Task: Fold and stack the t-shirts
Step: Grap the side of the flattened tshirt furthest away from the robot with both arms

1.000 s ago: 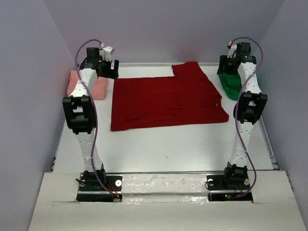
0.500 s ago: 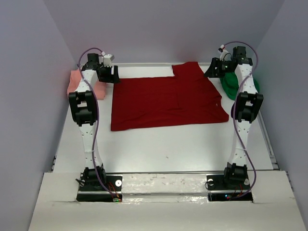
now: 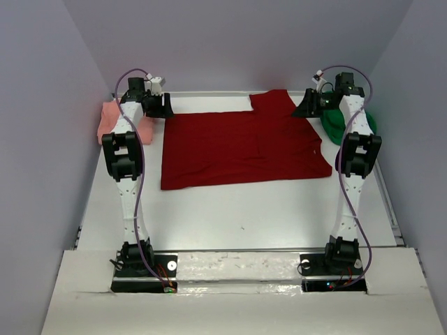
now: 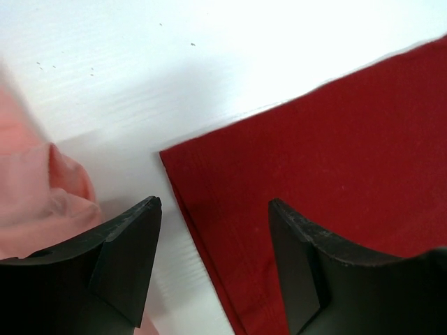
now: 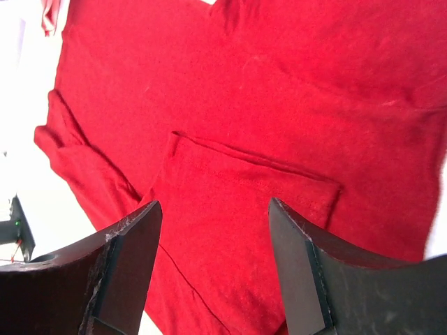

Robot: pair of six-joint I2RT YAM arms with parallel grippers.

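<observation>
Because the red shirt [image 3: 241,146] lies spread flat in the middle of the table [image 3: 237,209], both arms reach to its far edge, I think to take two corners for a fold. The left gripper [image 4: 214,203] hangs over the far left corner, its fingers apart with nothing between them. The right gripper [image 5: 214,204] is above the far right part, also apart and empty. The pink shirt [image 3: 112,120] lies bunched just beside the left gripper. The green shirt [image 3: 332,125] lies partly hidden behind the right arm. Either could get caught.
</observation>
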